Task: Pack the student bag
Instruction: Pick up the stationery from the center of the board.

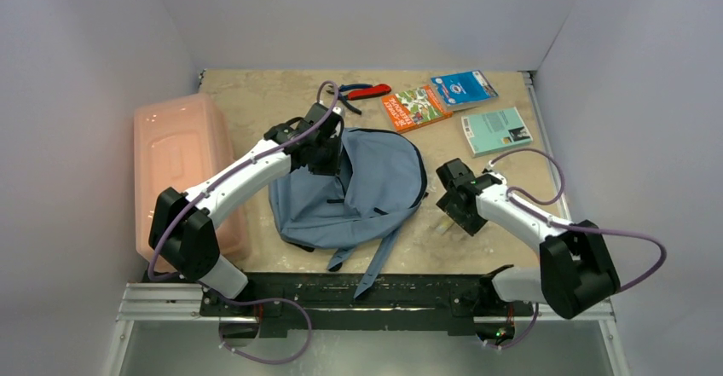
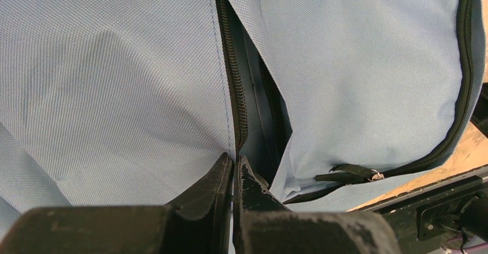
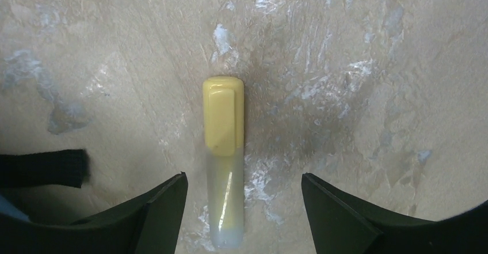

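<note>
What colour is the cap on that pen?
Yellow; the cap shows best in the right wrist view.

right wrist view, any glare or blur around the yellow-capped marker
Right wrist view: yellow-capped marker sharp, white glare patches on the table around it; left wrist view: student bag weave crisp, evenly lit; top external view: shiny highlight on the pink box.

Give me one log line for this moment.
left gripper shut on student bag zip edge | zip open | right gripper open over yellow highlighter lying on table, not gripping
</note>
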{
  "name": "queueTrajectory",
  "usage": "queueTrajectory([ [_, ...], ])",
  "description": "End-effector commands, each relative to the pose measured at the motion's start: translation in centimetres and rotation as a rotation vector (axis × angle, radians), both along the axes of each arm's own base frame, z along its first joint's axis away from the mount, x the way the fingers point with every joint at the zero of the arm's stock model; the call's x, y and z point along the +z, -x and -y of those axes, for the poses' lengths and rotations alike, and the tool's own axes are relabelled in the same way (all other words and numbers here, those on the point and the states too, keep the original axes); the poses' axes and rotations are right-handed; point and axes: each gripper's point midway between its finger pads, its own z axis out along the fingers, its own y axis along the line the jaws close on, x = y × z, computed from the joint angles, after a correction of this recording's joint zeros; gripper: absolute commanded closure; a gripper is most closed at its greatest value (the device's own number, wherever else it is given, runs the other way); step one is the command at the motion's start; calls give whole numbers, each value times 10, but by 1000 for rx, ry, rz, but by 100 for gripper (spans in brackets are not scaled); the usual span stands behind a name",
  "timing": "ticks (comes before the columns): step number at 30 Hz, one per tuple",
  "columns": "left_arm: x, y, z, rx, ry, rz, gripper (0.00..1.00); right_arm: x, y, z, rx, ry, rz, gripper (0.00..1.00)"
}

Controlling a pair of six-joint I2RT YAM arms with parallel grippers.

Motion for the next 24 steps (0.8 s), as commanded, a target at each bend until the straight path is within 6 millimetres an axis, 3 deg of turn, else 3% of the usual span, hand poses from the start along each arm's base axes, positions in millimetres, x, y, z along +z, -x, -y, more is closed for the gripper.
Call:
queueTrajectory([
  [1,31,-8,8,-14,69,77,100,-8,-14,-3,-52,-3,16,25],
  [9,29,-9,7,-13,57,73,100,-29,-5,1,-98,25,-45,40],
  [12,32,-8,8,-17,64,72,100,-29,-4,5,-110,40,-36,64],
  [15,31,-9,7,-14,65,80,100,-26,-5,8,-121,55,-27,80],
  [20,27,-9,8,-17,62,67,100,0,-14,21,-93,130,27,99],
  [24,28,-10,9,-17,63,70,100,43,-41,16,82,163,133,100],
])
